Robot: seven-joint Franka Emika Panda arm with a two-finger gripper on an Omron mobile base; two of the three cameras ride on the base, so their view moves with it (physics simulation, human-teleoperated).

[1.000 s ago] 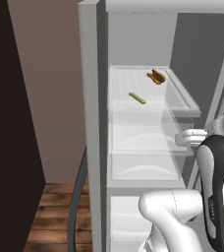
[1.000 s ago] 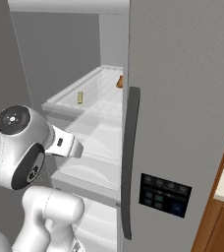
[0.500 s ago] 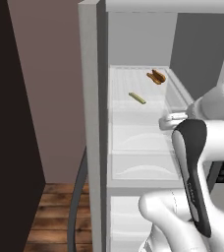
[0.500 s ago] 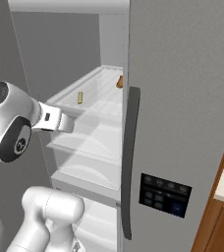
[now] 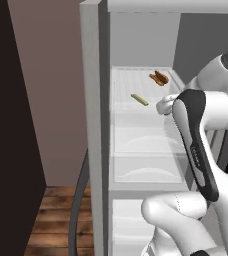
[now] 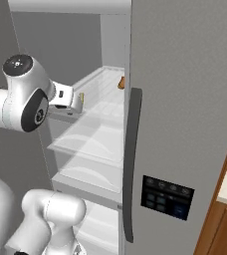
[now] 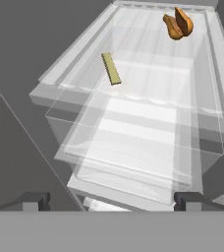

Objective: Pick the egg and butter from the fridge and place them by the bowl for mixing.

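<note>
Fridge (image 5: 93,125) shelves: pincer (image 7: 111,199) has risen toward butter (image 7: 111,68).

Flat, even, shadowless rendered light

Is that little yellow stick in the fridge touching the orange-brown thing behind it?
Apart. The hand view shows bare white shelf between the butter and the orange-brown item; the left base view shows the same gap.
</note>
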